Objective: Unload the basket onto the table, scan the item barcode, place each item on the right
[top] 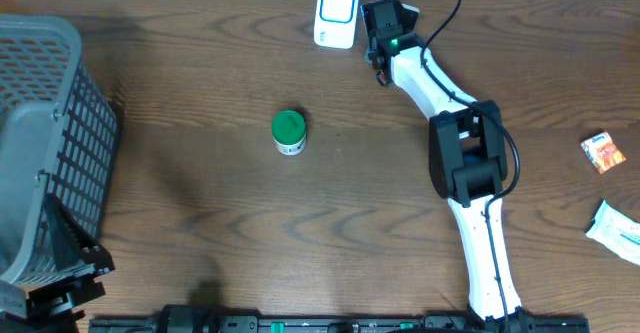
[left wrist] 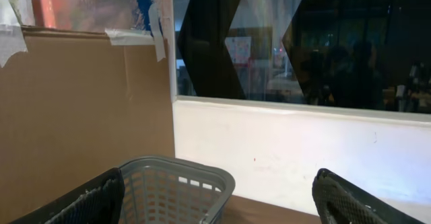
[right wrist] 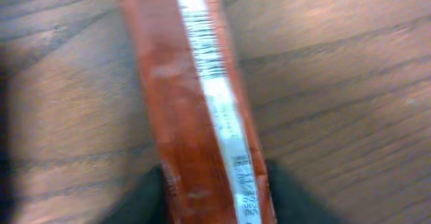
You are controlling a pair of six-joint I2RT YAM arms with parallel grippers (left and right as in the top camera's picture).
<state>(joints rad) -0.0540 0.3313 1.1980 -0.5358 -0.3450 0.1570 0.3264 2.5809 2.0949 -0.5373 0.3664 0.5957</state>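
- The orange-red packet (right wrist: 176, 116) fills the right wrist view. It runs lengthwise down the frame over the wooden desk (top: 200, 223), blurred, with a white strip carrying the barcode along its face.
- The right gripper (right wrist: 215, 200) straddles the packet's near end, one dark finger (right wrist: 138, 197) showing on each side of it. The jaws stand close against the packet's edges. The blur hides whether they actually clamp it, so the grip cannot be told.
- In the overhead view the right arm reaches to the far edge of the desk, its wrist just beside the white scanner (top: 337, 13).
- The left gripper (left wrist: 222, 204) is raised and faces a wall. Its jaws are spread wide with nothing between them.
- A grey basket (top: 45, 143) sits at the desk's left end, near the left arm.
- A green-lidded jar (top: 288, 131) stands upright mid-desk, well apart from both arms.
- A small orange packet (top: 603, 153) and a white wrapper (top: 615, 228) lie at the right edge.
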